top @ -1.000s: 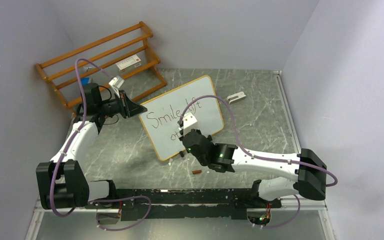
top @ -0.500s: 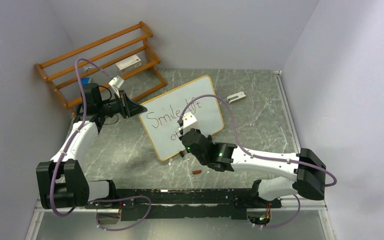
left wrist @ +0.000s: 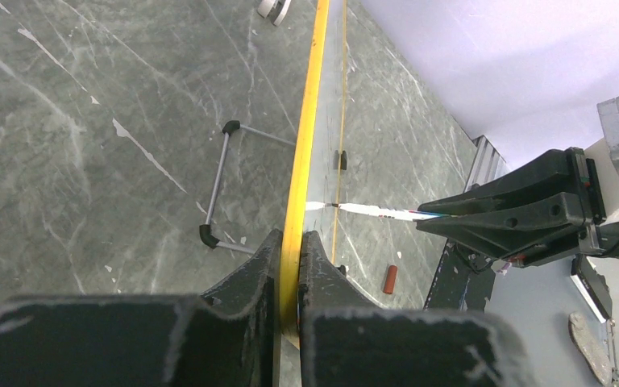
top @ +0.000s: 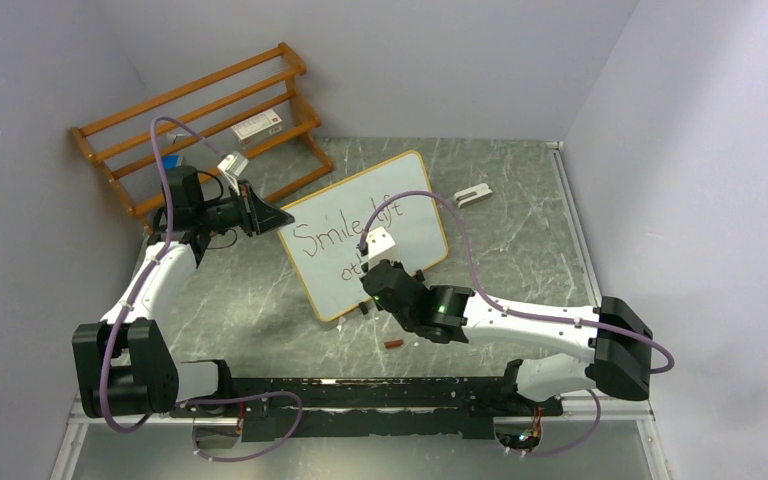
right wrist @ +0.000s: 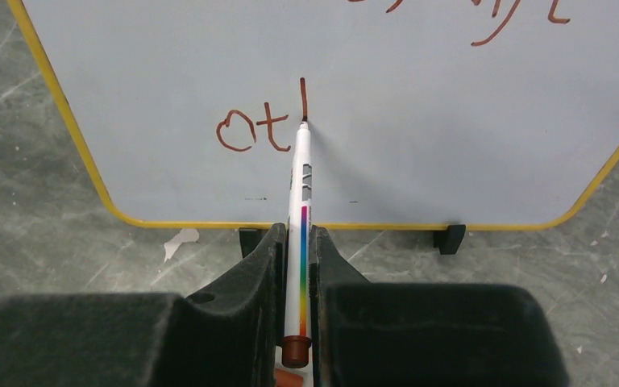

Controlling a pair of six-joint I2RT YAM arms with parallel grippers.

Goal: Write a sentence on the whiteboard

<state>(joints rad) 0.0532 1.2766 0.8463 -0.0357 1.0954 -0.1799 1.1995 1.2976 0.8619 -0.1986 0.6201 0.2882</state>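
We see the left arm rising from its base at the near left, elbow up, forearm reaching forward and the wrist turned to the right. Its left gripper [left wrist: 291, 250] is clamped shut on the yellow frame at the left edge of the rectangular white whiteboard [top: 325, 285], which stands on small black feet in the middle of the grey marbled tabletop [top: 520, 230].

The right arm lies low, stretched leftward from its base, wrist bent toward the board. The right gripper [right wrist: 300, 242] is closed on a white marker with a rainbow stripe [right wrist: 302, 185]. Its tip touches the board at the foot of a vertical stroke. The reddish-brown handwritten sentence [right wrist: 254, 133] reads "Smile, lift" above and "ot" plus that stroke below.
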